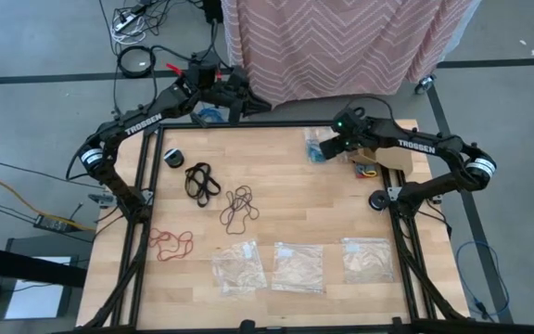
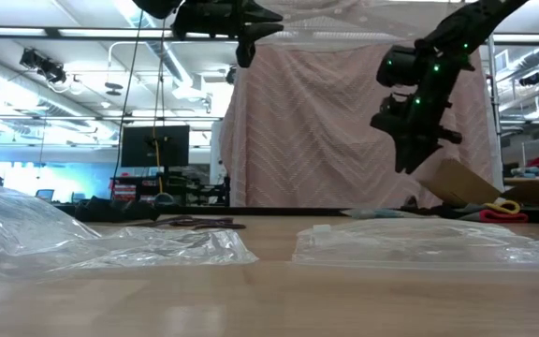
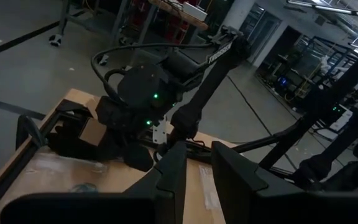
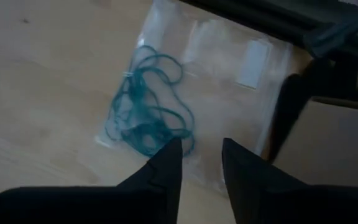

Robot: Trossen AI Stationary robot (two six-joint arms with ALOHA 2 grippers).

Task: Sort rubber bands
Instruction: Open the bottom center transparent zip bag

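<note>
The worktop [image 1: 286,223] is pale wood grain. On it lie black rubber bands [image 1: 201,181], dark brown rubber bands [image 1: 238,207], red rubber bands [image 1: 171,244], and teal-blue rubber bands [image 4: 146,115] inside a clear bag [image 4: 229,93]. Behind hangs a pink chevron-striped cloth [image 1: 341,42].

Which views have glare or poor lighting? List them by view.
High view: evenly lit, soft shadows only. Low view: bright ceiling lights behind, so the right arm shows as a silhouette; the clear bags shine. Left wrist view: dim overall. Right wrist view: sheen on the bag over the teal rubber bands.
</note>
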